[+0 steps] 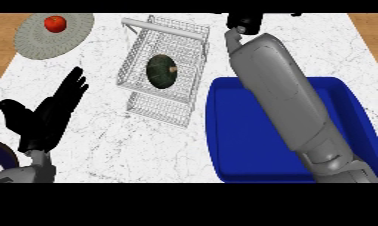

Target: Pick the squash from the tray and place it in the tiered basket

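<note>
Squash (162, 70) sits in the wire basket (140, 59), mid counter (111, 135). Tray (244, 145) is just right of the basket, w/ the right arm (288, 95) lying over it. Plate (44, 40) is far left at the back (a tomato (55, 22) on it). Left hand (52, 112) is in front, left of the basket.

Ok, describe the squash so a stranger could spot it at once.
Start at the white marble counter and find the wire tiered basket in its middle, left of the blue tray. The squash lies in the basket: dark green and oval, unlike the red tomato on the grey plate.
</note>
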Robot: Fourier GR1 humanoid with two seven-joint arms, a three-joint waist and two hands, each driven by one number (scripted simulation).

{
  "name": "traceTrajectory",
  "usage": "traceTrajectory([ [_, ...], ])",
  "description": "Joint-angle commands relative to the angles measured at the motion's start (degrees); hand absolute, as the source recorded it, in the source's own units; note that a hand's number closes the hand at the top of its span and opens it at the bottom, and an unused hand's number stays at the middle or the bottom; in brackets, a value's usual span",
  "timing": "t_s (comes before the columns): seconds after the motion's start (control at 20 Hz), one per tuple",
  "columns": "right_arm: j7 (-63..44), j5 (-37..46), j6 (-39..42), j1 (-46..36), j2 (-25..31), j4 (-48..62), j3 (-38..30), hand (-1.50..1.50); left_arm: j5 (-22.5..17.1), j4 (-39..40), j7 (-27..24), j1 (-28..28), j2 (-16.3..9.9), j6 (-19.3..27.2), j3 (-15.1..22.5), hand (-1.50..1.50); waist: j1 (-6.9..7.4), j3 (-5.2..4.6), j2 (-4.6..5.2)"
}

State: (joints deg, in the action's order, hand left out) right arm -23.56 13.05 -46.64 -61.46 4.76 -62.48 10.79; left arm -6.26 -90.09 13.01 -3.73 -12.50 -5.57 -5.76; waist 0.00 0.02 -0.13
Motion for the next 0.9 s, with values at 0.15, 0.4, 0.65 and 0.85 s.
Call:
traceTrajectory([
  [0.15, -4.30, -1.73, 3.27, 9.40, 10.66, -13.98, -5.81, -1.50, 2.46, 1.48, -0.14, -0.69, 1.75, 2.34, 0.90, 0.00, -1.47, -0.01, -0.25],
  [0.4, -3.43, -5.03, 8.28, 19.19, 17.75, -24.42, -10.84, -1.50, 2.05, -4.66, -1.76, 6.04, 2.36, 0.79, 1.84, 0.00, -0.43, 0.01, -0.17],
  [0.65, -0.86, -13.72, 17.79, 23.82, 25.39, -28.04, -20.34, -1.50, 0.41, 2.94, -2.60, 0.03, -0.02, -1.24, -1.50, 0.00, -0.61, -0.01, 0.06],
  [0.85, 1.50, -18.61, 23.34, 29.33, 28.71, -29.15, -26.54, -1.50, 3.04, -0.04, -1.61, 1.75, 3.74, 1.29, 2.34, 0.00, -0.42, 0.00, 0.04],
])
